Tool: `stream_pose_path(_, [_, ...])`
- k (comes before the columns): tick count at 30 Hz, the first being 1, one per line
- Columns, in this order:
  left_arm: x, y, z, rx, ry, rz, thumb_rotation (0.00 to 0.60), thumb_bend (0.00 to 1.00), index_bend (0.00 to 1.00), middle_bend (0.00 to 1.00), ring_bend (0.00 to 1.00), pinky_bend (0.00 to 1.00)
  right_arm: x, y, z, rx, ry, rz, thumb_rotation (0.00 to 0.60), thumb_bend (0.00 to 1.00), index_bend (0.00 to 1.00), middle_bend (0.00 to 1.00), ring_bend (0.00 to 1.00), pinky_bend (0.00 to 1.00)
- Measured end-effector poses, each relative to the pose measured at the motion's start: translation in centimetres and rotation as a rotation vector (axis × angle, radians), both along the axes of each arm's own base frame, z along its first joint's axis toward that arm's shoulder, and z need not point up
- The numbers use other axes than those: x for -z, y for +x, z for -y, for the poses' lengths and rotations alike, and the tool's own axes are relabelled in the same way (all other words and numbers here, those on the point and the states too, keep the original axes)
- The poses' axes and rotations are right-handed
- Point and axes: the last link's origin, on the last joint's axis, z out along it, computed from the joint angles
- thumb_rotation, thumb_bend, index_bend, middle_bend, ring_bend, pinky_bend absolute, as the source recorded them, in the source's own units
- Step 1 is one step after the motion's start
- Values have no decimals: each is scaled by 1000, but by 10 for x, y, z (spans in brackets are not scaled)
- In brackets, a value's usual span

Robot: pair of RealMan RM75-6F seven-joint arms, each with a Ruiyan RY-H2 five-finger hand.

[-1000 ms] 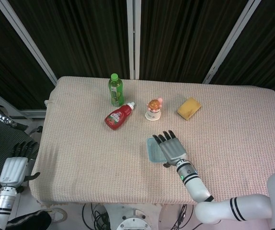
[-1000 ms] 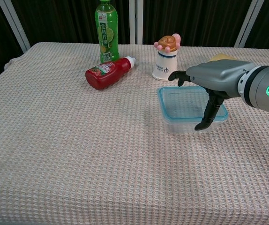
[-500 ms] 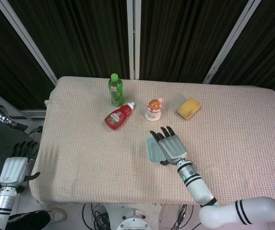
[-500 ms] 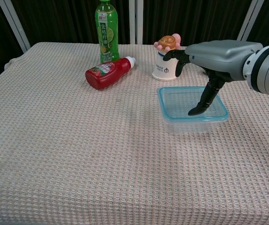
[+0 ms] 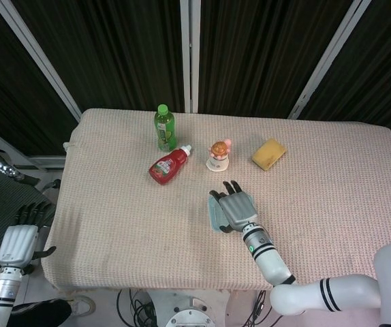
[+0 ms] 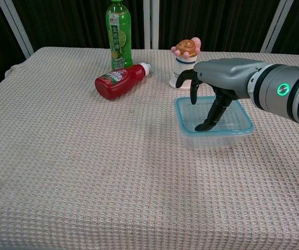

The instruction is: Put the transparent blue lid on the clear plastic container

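Head view: green bottle (image 5: 164, 127), red ketchup bottle (image 5: 169, 166), figurine cup (image 5: 218, 154) and yellow sponge (image 5: 268, 153) lie along the far worktop (image 5: 114, 211). Right hand (image 5: 235, 208) covers the clear plastic container (image 5: 216, 212). Left hand (image 5: 20, 238) hangs off the near-left edge, fingers loosely spread, empty.

Chest view: labels partly readable. Right-hand fingers (image 6: 212, 112) spread, tips down on the transparent blue lid (image 6: 243, 123) seated on the container, gripping nothing.

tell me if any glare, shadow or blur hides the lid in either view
Chest view: sharp, even light, no glare; the right robot hand casts a faint shadow on the blue lid. Head view: also sharp, but the robot hand covers most of the lid.
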Motion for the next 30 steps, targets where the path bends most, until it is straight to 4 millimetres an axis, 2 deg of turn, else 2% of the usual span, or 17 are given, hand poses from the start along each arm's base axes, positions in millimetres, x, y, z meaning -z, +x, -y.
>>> stream_pose_path(12, [2,-2,0,-1,-4,6,600,0,96,51,0,0,6,-3,-4,-20,-15,-28,600,73,177,310,40,0])
stream_pose_path(17, [3,-3,1,-3,-7,7,600,0,95,51,0,0,7,-5,-8,-36,-32,-30,600,7,178,310,31,0])
stream_pose_path(30, [4,-1,1,0,-15,9,600,0,95,51,0,0,-1,-5,-7,-33,-56,17,600,0,179,306,22,0])
